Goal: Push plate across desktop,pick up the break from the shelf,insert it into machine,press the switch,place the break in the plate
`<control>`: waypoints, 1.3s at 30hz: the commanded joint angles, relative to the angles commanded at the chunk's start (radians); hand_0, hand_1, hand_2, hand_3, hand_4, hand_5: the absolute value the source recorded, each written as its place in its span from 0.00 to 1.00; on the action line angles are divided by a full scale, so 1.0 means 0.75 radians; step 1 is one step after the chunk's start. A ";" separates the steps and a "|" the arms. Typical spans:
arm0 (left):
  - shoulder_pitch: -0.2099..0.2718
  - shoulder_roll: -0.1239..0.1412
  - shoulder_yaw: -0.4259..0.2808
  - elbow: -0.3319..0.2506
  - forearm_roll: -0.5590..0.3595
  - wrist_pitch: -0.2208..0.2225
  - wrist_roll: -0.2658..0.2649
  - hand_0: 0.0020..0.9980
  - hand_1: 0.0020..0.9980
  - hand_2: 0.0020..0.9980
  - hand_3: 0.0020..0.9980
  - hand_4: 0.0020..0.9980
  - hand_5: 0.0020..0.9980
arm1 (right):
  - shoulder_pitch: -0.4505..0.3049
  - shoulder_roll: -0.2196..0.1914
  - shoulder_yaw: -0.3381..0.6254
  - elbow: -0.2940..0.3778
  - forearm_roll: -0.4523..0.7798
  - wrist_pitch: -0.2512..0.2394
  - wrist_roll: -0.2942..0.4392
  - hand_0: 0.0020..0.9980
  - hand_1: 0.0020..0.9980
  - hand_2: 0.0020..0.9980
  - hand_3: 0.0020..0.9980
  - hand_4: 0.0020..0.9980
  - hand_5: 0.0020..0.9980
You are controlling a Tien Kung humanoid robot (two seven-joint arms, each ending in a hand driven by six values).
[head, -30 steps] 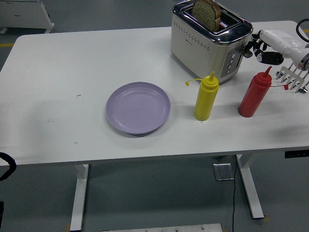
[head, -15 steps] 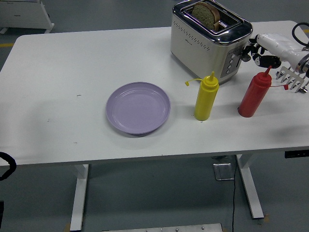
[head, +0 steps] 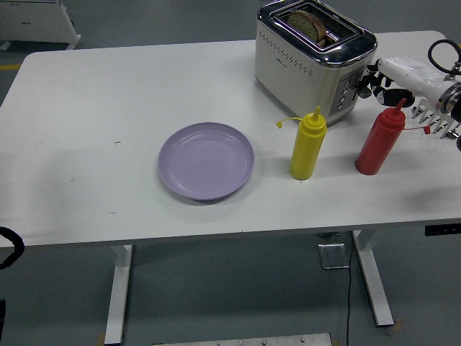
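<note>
White table seen from the head view. A silver two-slot toaster stands at the far right part of the tabletop, its control panel end facing right. A slice of brown bread sits low in the toaster's slot, only its top crust edge showing above the opening. The right hand, white-shelled with black fingers, comes in from the right edge and is at the toaster's control end; the fingertips are curled and lie against or just beside the panel near the lever and buttons, holding nothing. Whether they actually press the lever cannot be told at this resolution. A red squeeze bottle stands upright just in front of that hand, near the table's right side. A yellow squeeze bottle stands upright to its left, in front of the toaster, with a small yellow cap strap sticking out from its neck. A lavender plate, empty, lies flat toward the table's middle, well apart from the toaster and left of the yellow bottle. A metal rack shows at the right edge behind the red bottle. The left arm shows only as a black part at the lower left edge, below the table edge; its hand cannot be seen.
</note>
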 joint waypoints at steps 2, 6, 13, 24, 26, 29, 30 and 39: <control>0.001 0.000 0.000 0.000 0.000 0.000 0.000 0.83 0.88 0.91 0.84 0.65 1.00 | 0.000 0.005 -0.005 -0.010 -0.001 0.001 0.000 0.46 0.51 0.57 0.52 0.06 0.00; 0.002 -0.001 0.001 0.000 0.001 0.001 0.001 0.83 0.88 0.91 0.84 0.65 1.00 | 0.000 0.014 -0.012 -0.027 -0.001 0.001 0.000 0.46 0.51 0.57 0.52 0.06 0.00; 0.003 -0.002 0.003 0.000 0.001 0.000 0.001 0.83 0.88 0.91 0.84 0.65 1.00 | -0.002 0.025 -0.021 -0.045 -0.003 0.001 0.002 0.46 0.51 0.57 0.52 0.06 0.00; 0.005 -0.002 0.005 0.000 0.001 0.000 0.001 0.83 0.88 0.91 0.84 0.65 1.00 | -0.008 0.031 -0.007 -0.051 -0.005 -0.001 0.005 0.46 0.51 0.57 0.52 0.06 0.00; 0.005 -0.001 0.005 0.000 0.001 0.000 0.001 0.83 0.88 0.91 0.84 0.65 1.00 | -0.010 0.030 0.006 -0.048 -0.006 -0.002 0.006 0.46 0.51 0.57 0.52 0.06 0.00; 0.005 -0.001 0.004 0.000 0.001 0.000 0.001 0.83 0.88 0.91 0.84 0.65 1.00 | -0.012 0.026 0.029 -0.043 -0.007 -0.003 0.006 0.46 0.51 0.57 0.52 0.06 0.00; 0.005 -0.001 0.004 0.000 0.001 0.000 0.001 0.83 0.88 0.91 0.84 0.65 1.00 | -0.013 0.024 0.039 -0.039 -0.007 -0.003 0.006 0.46 0.51 0.57 0.52 0.06 0.00; 0.004 0.000 0.001 0.000 0.002 0.001 0.001 0.83 0.88 0.91 0.84 0.65 1.00 | -0.027 -0.007 0.143 0.007 -0.006 -0.003 0.001 0.46 0.51 0.57 0.52 0.07 0.00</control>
